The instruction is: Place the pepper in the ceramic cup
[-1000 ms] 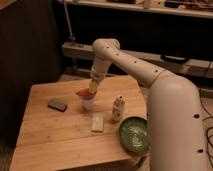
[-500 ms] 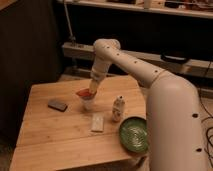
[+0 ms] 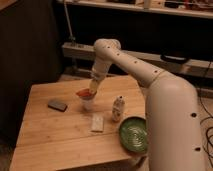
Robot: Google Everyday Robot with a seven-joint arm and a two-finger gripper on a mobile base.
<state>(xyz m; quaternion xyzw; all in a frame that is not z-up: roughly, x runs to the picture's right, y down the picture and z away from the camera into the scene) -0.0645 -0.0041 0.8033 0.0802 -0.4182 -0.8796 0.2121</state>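
I can't tell how my jaws (image 3: 89,90) are set; they sit just above the pepper (image 3: 85,93), which lies across the rim of the ceramic cup (image 3: 88,103), so I judge the drop is nearly made. The arm reaches down from above to keep clear of the patterned shaker (image 3: 118,108) just beside. On the counter (image 3: 55,135), the green plate (image 3: 133,135), white block (image 3: 97,122) and dark block (image 3: 57,105) stand apart.

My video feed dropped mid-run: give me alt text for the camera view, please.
The gripper hangs right above the ceramic cup on the wooden table, with the orange-red pepper at the cup's rim. A dark block, flat pale packet, white bottle and green plate surround it.
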